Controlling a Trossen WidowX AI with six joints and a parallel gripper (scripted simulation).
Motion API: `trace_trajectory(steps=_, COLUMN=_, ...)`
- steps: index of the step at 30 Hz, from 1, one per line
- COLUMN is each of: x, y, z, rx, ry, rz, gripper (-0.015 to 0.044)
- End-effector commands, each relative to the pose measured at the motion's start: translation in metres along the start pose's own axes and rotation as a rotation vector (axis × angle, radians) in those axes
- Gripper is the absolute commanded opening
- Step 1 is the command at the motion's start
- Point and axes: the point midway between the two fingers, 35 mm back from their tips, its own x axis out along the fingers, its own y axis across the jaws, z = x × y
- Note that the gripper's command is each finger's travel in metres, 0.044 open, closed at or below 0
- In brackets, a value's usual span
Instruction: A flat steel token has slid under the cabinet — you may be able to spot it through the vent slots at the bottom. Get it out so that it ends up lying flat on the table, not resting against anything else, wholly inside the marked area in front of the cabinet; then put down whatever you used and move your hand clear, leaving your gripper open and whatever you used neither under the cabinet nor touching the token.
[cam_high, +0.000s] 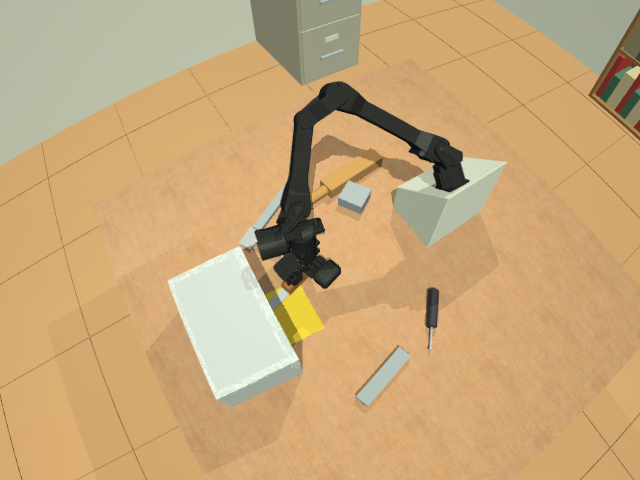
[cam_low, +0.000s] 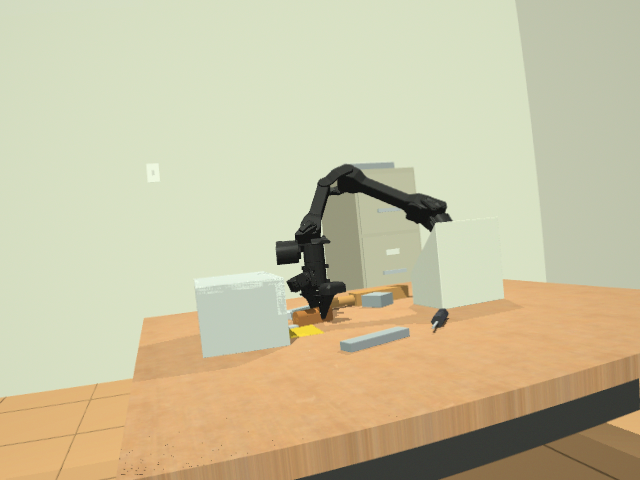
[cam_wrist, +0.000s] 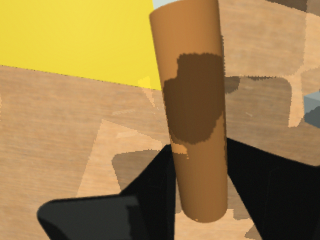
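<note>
My gripper (cam_high: 295, 277) (cam_low: 322, 310) (cam_wrist: 195, 146) is shut on the brown wooden handle (cam_wrist: 192, 90) (cam_low: 308, 314) of a stick tool and holds it low over the table. The handle points toward the base of the white cabinet (cam_high: 232, 320) (cam_low: 240, 315). The tool's pale grey blade crosses the back-left corner of the yellow marked area (cam_high: 305, 317) (cam_low: 306, 331) (cam_wrist: 75, 35), its tip out of sight under the cabinet. The steel token shows in no view.
A grey L-shaped piece (cam_high: 263, 219), a tan wooden tool (cam_high: 346, 173) and a grey block (cam_high: 354, 196) (cam_low: 377, 298) lie behind the arm. A black screwdriver (cam_high: 431, 310) (cam_low: 439, 318) and a grey bar (cam_high: 383, 375) (cam_low: 374, 338) lie to the right. The arm's pale pedestal (cam_high: 444, 211) stands far right.
</note>
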Motion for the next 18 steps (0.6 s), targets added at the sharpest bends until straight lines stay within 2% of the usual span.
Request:
trace_trajectory(steps=1, x=0.001, y=0.003, z=0.0, rx=0.0, ry=-0.002, rz=0.009, gripper=0.0)
trace_trajectory(steps=18, x=0.001, y=0.002, z=-0.017, rx=-0.001, ry=-0.001, rz=0.009, gripper=0.0)
